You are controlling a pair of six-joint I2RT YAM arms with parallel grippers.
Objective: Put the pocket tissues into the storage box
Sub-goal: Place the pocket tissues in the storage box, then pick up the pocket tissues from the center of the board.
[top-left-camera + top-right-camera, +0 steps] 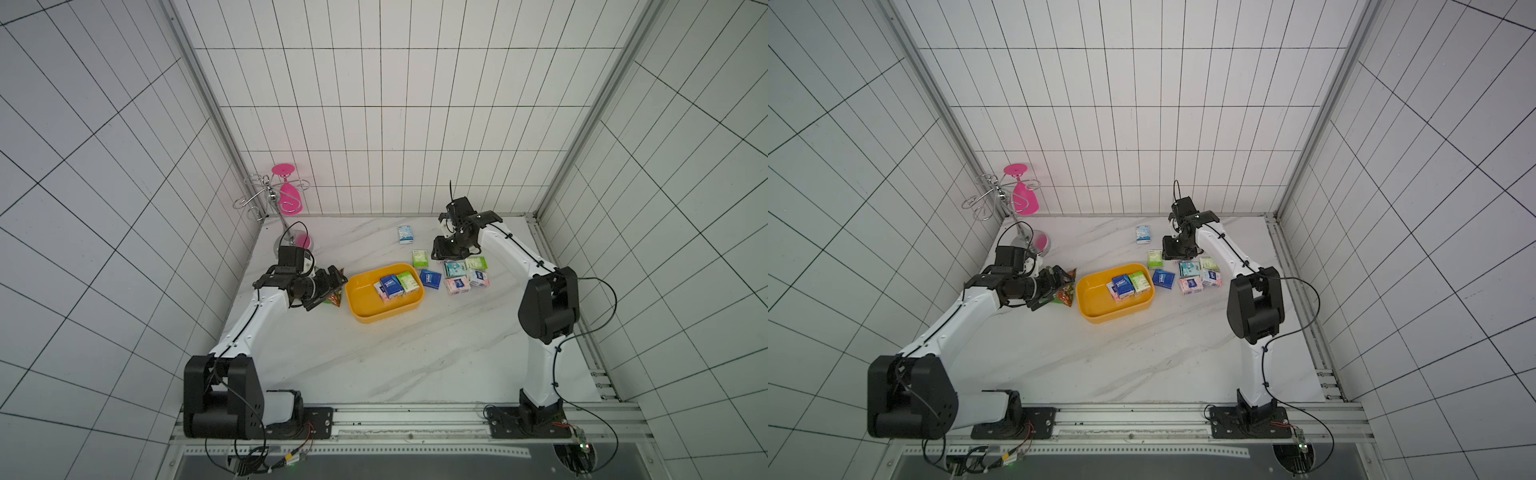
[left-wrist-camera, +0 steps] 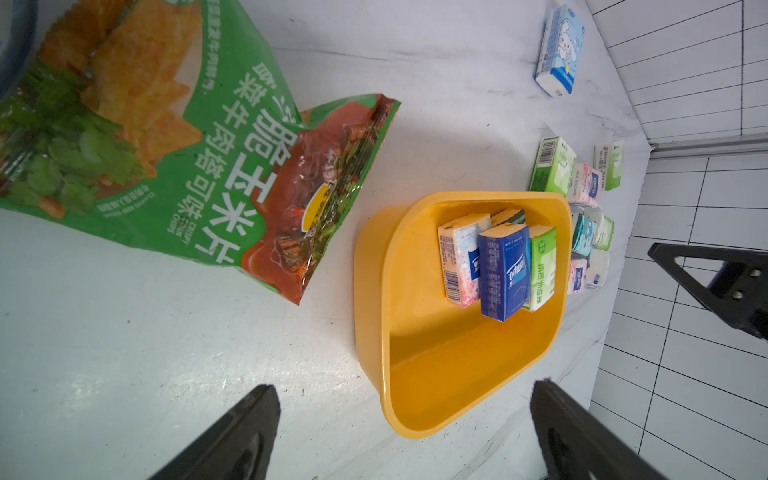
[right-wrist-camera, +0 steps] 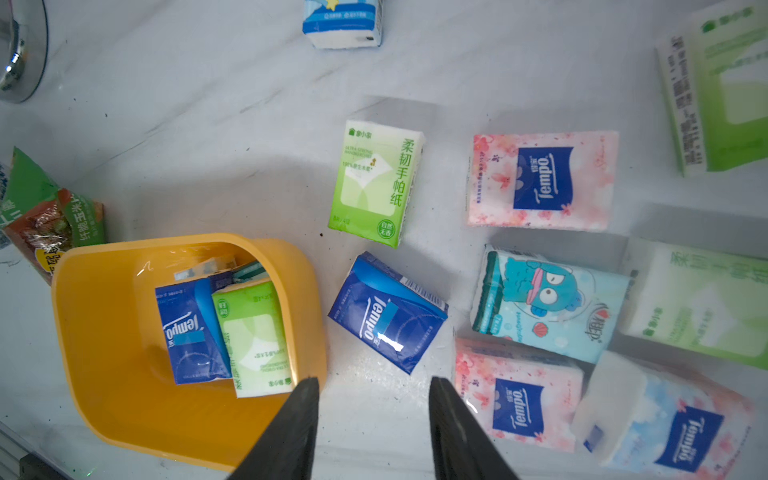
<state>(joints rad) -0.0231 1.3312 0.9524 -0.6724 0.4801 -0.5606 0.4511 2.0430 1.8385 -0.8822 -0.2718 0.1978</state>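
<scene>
Pocket tissues (image 1: 392, 286): four or so already lie in the storage box (image 1: 361, 309), the rest are out on the table (image 1: 415, 353). A blue packet (image 3: 388, 313) sits just beside the box wall, a green packet (image 3: 376, 183) near it, a cluster (image 1: 463, 276) past those, and a lone packet (image 1: 406, 234) well apart toward the back wall. Right claw (image 3: 374, 381) hovers near the blue packet, jaws apart, nothing in them. Left claw (image 2: 405, 386) is spread wide and empty, beside the box by the snack bag (image 2: 187, 145). Likely step: grab the blue packet. It lies skewed to the jaws, so turn the wrist to span its short side. Drop straight, keep the near finger off the box wall, squeeze lightly since the pack is soft, and lift clear of the rim.
</scene>
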